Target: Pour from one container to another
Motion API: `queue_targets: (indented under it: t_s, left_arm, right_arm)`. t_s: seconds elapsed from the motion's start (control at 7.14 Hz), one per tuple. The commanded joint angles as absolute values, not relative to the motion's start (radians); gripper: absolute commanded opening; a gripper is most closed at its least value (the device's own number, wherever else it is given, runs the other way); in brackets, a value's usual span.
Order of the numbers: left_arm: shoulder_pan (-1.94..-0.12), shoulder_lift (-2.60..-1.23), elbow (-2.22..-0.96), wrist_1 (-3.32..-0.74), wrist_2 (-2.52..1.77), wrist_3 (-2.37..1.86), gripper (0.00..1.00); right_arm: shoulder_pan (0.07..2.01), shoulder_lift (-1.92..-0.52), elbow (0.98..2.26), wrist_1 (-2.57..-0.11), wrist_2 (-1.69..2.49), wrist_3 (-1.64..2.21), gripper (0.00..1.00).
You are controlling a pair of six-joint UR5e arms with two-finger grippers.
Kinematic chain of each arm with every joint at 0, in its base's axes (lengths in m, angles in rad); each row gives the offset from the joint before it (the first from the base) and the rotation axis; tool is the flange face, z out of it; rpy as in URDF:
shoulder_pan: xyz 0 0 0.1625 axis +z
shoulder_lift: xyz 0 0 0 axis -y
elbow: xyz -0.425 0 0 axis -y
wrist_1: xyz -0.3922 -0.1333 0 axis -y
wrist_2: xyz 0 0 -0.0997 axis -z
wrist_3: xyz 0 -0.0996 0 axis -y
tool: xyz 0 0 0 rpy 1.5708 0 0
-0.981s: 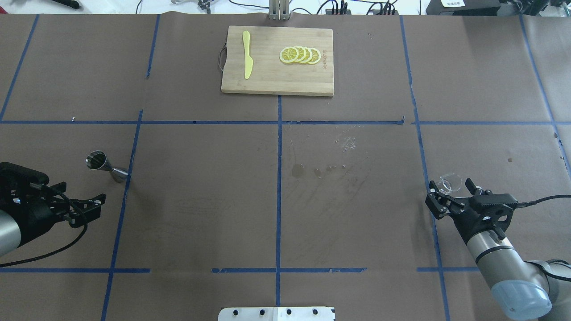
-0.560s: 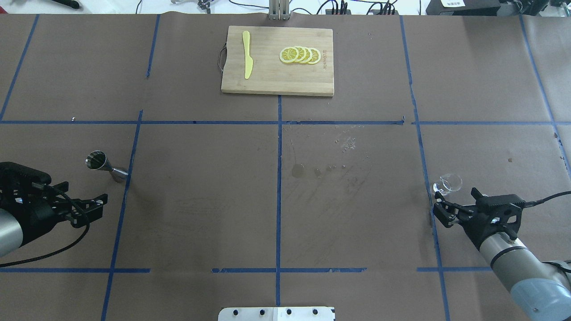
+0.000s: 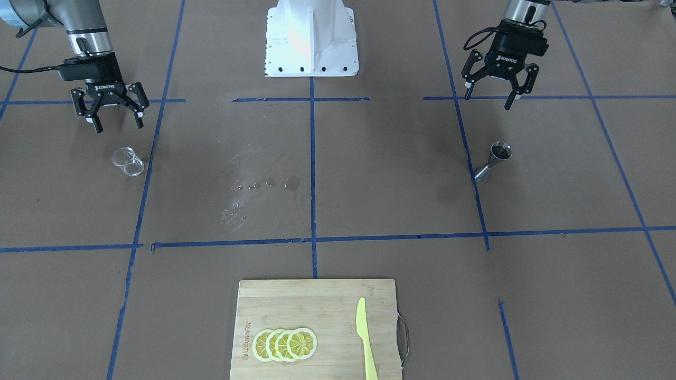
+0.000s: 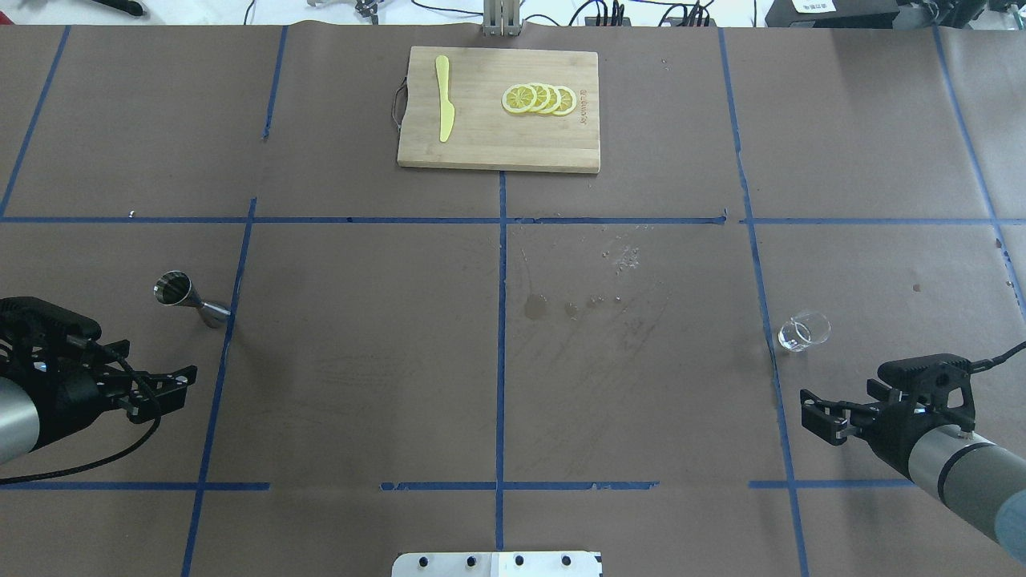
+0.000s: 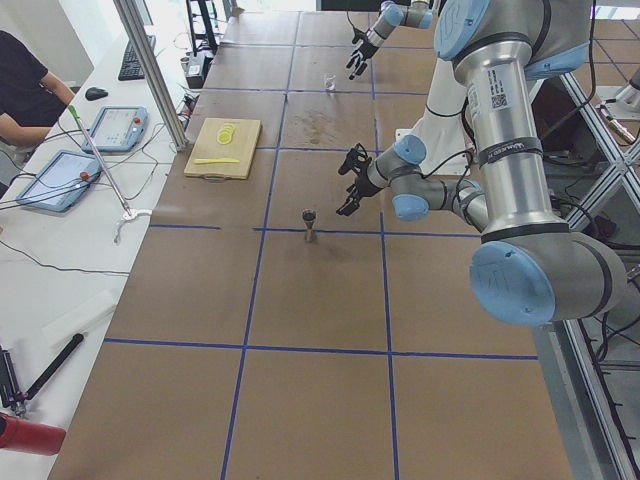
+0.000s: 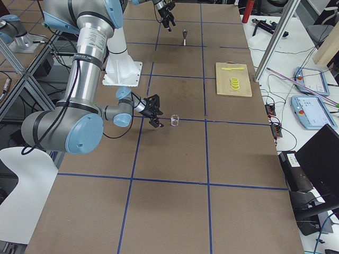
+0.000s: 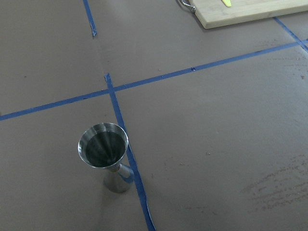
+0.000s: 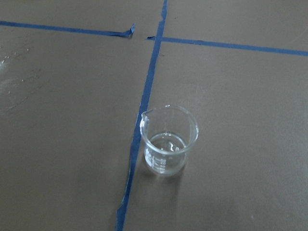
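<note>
Two grippers are hanging above the brown table (image 3: 369,158), and you are seeing both with fingers spread wide and nothing between them. Your left gripper (image 3: 491,99) is hovering near the steel jigger (image 3: 494,161) on the robot's side of it, apart from it. That jigger is standing upright with its base touching a blue tape line (image 7: 126,159). Your right gripper (image 3: 119,125) is hovering near the small glass beaker (image 3: 128,161), not touching it. That beaker is sitting upright just beside another tape line, holding a little clear liquid. Wet spots (image 3: 253,190) are showing between the two containers. Far from the robot, a cutting board (image 3: 317,295) is carrying lemon slices (image 3: 285,344) and a yellow knife (image 3: 365,338).
</note>
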State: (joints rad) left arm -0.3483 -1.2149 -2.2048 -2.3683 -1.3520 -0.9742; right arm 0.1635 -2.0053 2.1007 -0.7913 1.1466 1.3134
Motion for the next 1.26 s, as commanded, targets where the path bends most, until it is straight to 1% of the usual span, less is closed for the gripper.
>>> queue_targets:
  t_s: [0.0,0.14,0.42,0.7,0.84,1.12]
  left_arm:
    - [-0.444,-1.215,-2.206,-2.365,-1.496,-0.878,1.0]
    - [-0.489,-1.215,-2.21,-2.334,-1.552,-0.849,1.0]
    - [-0.567,-1.206,-2.252,-2.296,-1.668,-0.799,1.0]
    - [-0.581,-1.216,-2.385,-2.115,-1.762,-0.798,1.0]
    - [-0.6,-1.219,-2.422,-2.067,-1.828,-0.796,1.0]
    - [-0.728,-1.22,-2.427,-2.042,-1.908,-0.633,1.0]
  right_arm:
    - [0.324,-2.0,2.265,-0.98,1.471,1.283,1.0]
    - [0.427,-2.003,2.299,-1.008,1.605,1.2,1.0]
    - [0.614,-2.01,2.318,-1.012,1.893,1.128,1.0]
    - [0.734,-2.058,2.348,-1.019,2.03,1.021,1.0]
    - [0.823,-2.059,2.349,-1.037,2.113,0.927,1.0]
    - [1.013,-2.048,2.352,-1.177,2.229,0.679,1.0]
